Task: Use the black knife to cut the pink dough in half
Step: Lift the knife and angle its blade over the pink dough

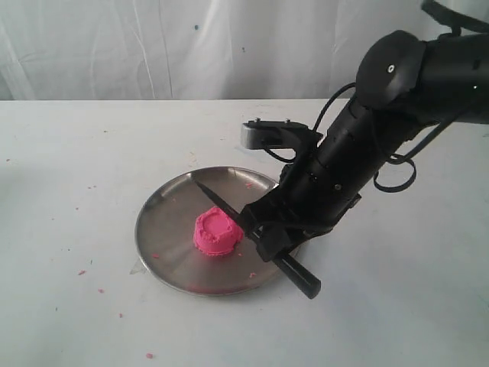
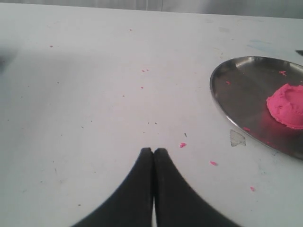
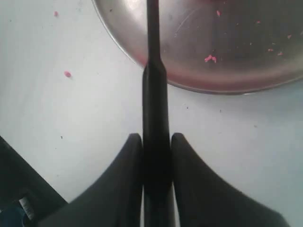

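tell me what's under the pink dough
The pink dough sits whole on a round steel plate, which rests on the white table. The black knife in the right hand is beside it. The plate surface beneath the dough is covered.

Right arm (image 1: pixel 359 153): matte black, thick round segments, bulbous joint housing with one small pale dot on its face.
Cables (image 1: pixel 397 172): thin black, looping loosely beside the forearm.
Wrist camera (image 1: pixel 267 134): grey boxy block with small screws on top.
Right fingers (image 3: pixel 194 179): smooth black, curved, tapering.
Left fingers (image 2: pixel 135 189): smooth black, tapering to rounded tips.
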